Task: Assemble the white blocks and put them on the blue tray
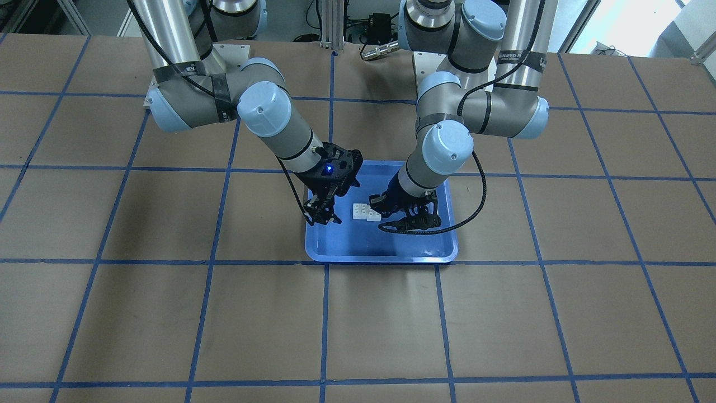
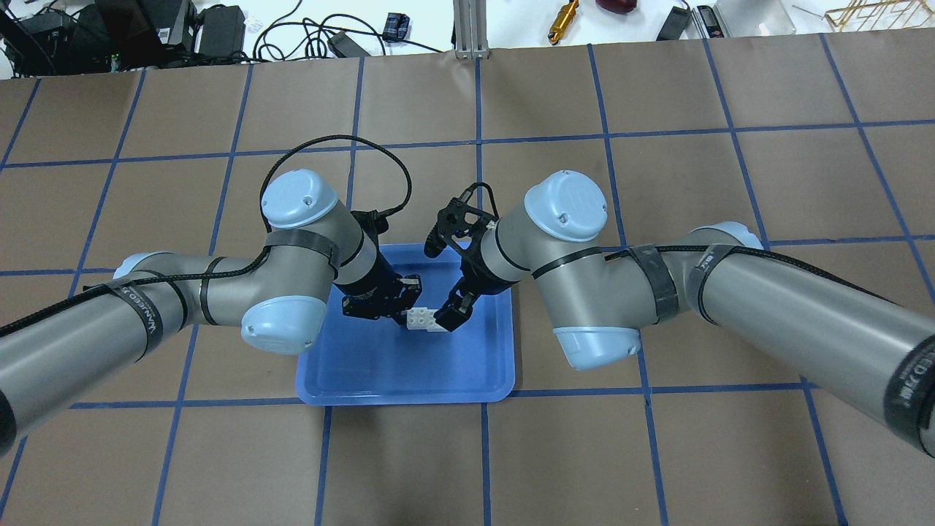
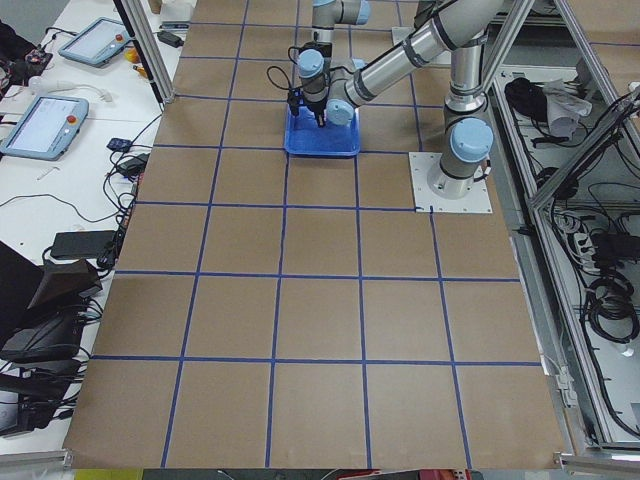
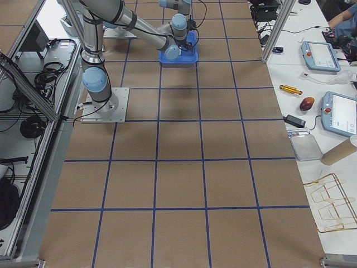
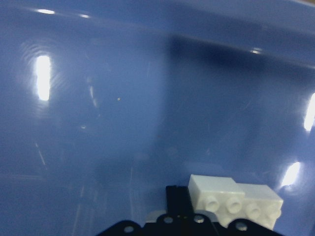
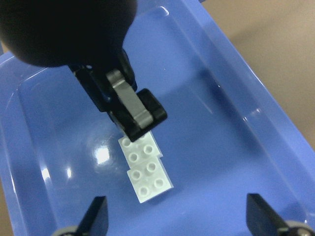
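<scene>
The two white blocks (image 1: 366, 213) lie joined end to end on the floor of the blue tray (image 1: 380, 258). In the overhead view the blocks (image 2: 424, 319) sit between both grippers. My left gripper (image 2: 405, 307) looks shut, with its tips against one end of the blocks and not around them. In the left wrist view its tip (image 5: 178, 199) is beside the blocks (image 5: 236, 201). In the right wrist view the blocks (image 6: 146, 169) lie ahead of my right gripper (image 6: 178, 219), which is open and empty, with the left gripper (image 6: 145, 115) at their far end.
The tray (image 2: 402, 398) sits on a brown table marked with blue tape lines. Both forearms lean in over the tray's back half. Cables, tools and tablets lie beyond the table's edges in the side views.
</scene>
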`<state>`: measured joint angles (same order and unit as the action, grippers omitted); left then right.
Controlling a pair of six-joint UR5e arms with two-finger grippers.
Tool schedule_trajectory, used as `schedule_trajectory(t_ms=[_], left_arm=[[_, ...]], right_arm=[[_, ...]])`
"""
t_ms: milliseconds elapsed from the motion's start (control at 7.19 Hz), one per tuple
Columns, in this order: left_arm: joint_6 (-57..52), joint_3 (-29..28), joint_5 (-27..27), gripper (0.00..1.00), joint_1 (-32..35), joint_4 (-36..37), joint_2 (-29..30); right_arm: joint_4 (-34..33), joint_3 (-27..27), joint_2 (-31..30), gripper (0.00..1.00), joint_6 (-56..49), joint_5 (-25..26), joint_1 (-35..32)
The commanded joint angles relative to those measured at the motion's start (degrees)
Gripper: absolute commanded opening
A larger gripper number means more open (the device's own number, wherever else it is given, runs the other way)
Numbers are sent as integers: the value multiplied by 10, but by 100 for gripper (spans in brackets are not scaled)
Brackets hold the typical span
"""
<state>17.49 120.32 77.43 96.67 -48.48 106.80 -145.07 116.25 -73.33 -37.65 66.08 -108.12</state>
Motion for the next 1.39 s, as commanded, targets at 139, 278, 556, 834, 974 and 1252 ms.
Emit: schedule_trajectory(t_ms=[139,278,556,834,974,1252], left_arm=[[3,0,0,5,0,0,0],[0,0,0,6,0,1,0],[-6,-10,1,8,-2,1,-17],[-6,-56,4,8,-5,-40,-24],[-13,-89,9,9,-8,-87,-35],[-85,-203,44,10,-34,-254,-49]], right_arm=[[287,-113,-66,100,148,34,83],[368,-160,-66,100,172,56,116],[420,-216,-77,100,240,167,151],[489,-236,-92,100,328,176,179],[533,-249,-103,100,328,195,191],[578,-253,-152,100,329,220,199]])
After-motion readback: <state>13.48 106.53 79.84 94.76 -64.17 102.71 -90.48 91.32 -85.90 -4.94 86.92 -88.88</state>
